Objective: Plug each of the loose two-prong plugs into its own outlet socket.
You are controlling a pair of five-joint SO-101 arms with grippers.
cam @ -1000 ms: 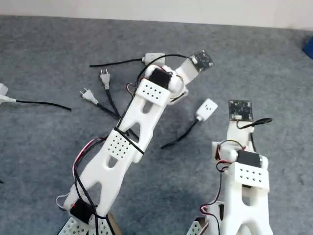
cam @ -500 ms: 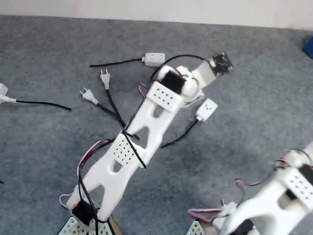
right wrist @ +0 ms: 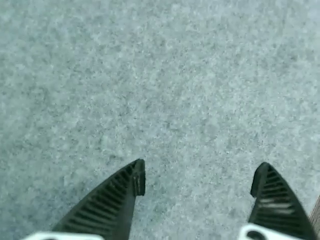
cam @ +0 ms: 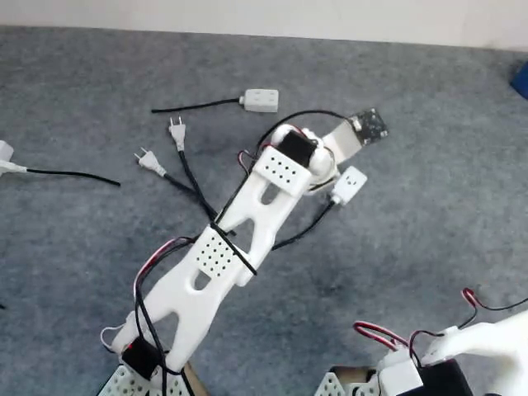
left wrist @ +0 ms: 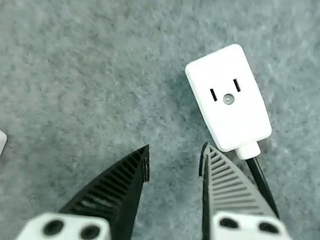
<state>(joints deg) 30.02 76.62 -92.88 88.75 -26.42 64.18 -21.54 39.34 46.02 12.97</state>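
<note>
The left arm (cam: 247, 214) covers the lower ends of the two plug cords (cam: 186, 165). At the far left a white fitting (cam: 4, 155) on a black cord is cut by the edge; the right arm (cam: 462, 363), near right, likewise.

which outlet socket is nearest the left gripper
The outlet socket right beside the left gripper, slots facing up; the far socket lies well away from it.

**No legible print showing**

Nothing readable is appearing on any surface. The white outlet socket (left wrist: 228, 97) is showing only two slots and a round centre mark on its face. The small dark circuit board (cam: 369, 125), in the upper right of the high view, is carrying marks too small to read.
</note>
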